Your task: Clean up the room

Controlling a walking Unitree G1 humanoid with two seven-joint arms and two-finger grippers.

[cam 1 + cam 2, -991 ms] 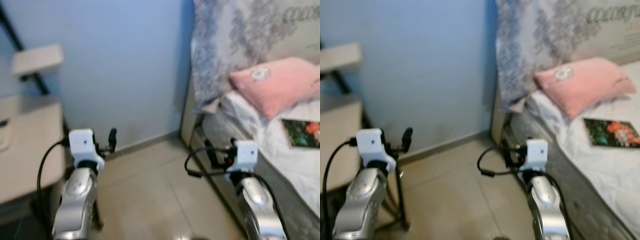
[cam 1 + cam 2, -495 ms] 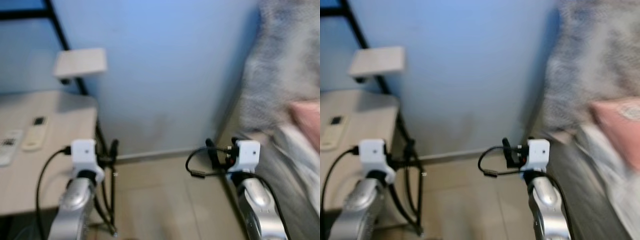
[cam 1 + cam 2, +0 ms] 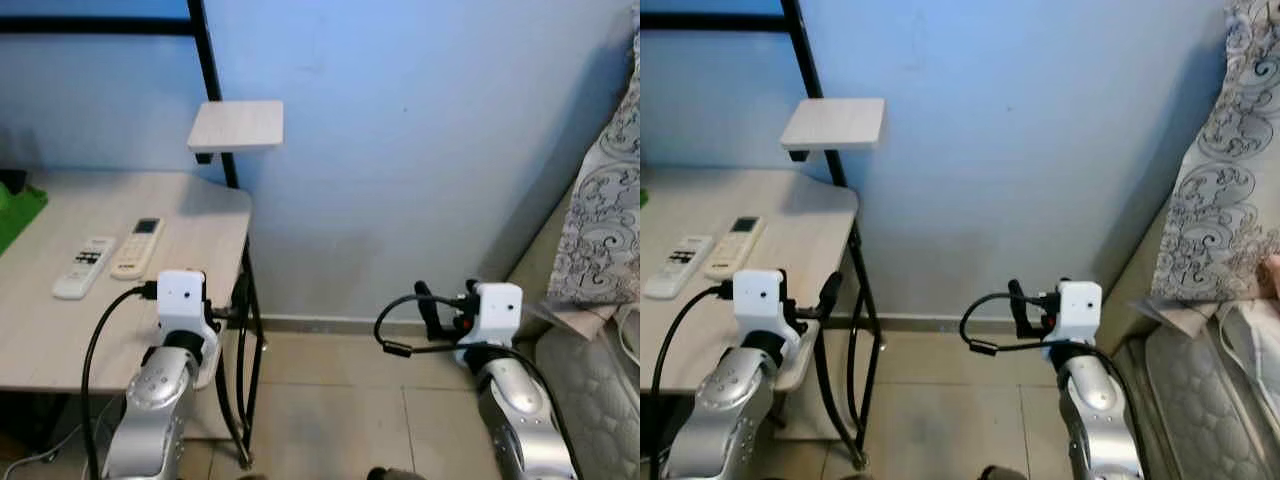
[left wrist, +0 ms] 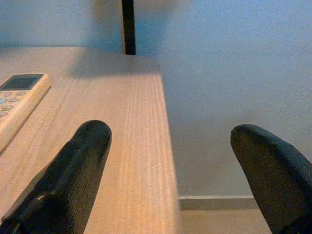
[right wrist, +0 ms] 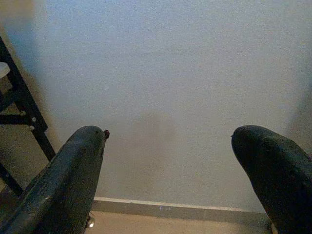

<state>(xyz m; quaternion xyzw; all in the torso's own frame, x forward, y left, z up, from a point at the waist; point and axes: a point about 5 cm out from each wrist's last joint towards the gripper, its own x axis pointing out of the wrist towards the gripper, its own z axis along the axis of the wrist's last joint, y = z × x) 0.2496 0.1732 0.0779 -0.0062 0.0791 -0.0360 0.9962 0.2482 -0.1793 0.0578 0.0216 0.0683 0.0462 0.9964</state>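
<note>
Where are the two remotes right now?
The two remotes lie side by side on the wooden desk, on the robot's left, just ahead of the left gripper.

The blue wall (image 3: 420, 150) is faced from head height, looking down, in both eye views. The desk (image 4: 122, 146) edge is viewed closely from the left wrist; the wall from the right wrist.

Pale wood desk (image 3: 200, 215) carries two remotes (image 3: 110, 258) side by side.

Two white remotes (image 3: 108, 260) flat on desk (image 3: 45, 330)
</note>
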